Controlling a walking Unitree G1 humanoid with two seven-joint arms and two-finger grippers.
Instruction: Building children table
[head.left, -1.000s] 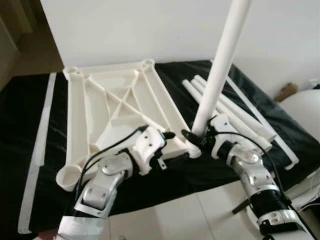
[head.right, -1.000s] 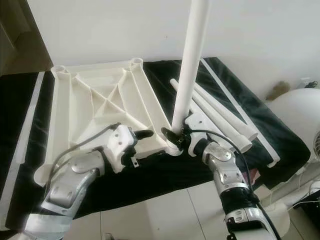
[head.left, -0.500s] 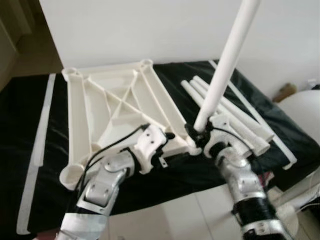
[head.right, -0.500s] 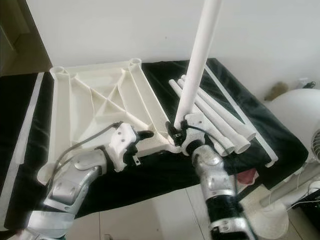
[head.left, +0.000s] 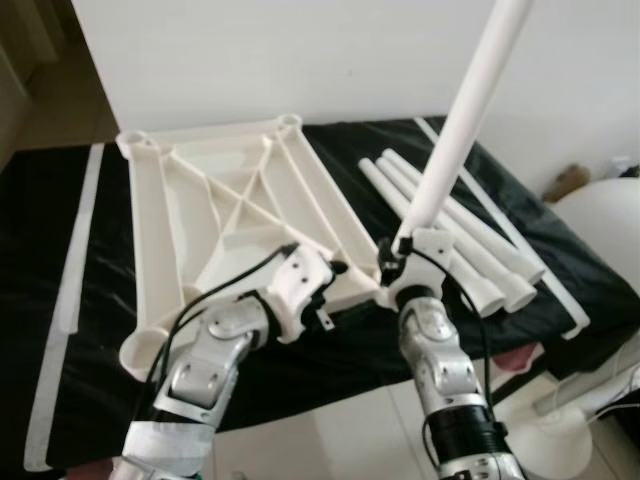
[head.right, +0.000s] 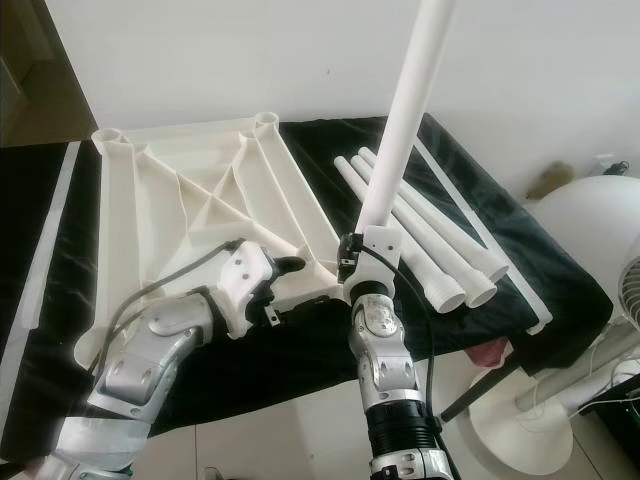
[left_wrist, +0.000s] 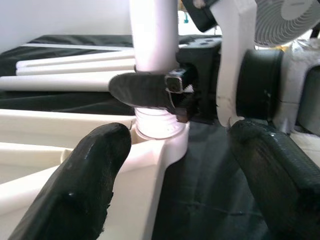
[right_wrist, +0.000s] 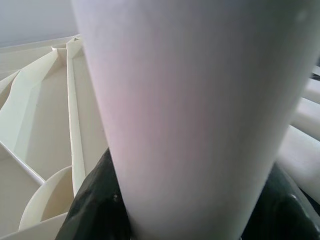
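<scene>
The white tabletop (head.left: 200, 210) lies upside down on a black cloth. A white table leg (head.left: 460, 120) stands almost upright, leaning right, with its threaded end in the near right corner socket (left_wrist: 165, 142). My right gripper (head.left: 390, 265) is shut on the leg just above the socket, and its black fingers (right_wrist: 90, 210) wrap the tube. My left gripper (head.right: 290, 265) is open just left of that corner, over the tabletop's near edge. Its fingers (left_wrist: 75, 185) stand wide apart, pointing at the socket.
Three spare white legs (head.left: 450, 225) lie side by side to the right of the tabletop. Long white strips lie along the cloth's left edge (head.left: 70, 270) and right edge (head.left: 510, 230). A white fan (head.right: 600, 220) on a round base (head.right: 540, 410) stands at the right.
My right forearm has swung left to sit below the leg, with the wrist turning around it. The leg's top leans a little more to the right. The left gripper has held its place.
</scene>
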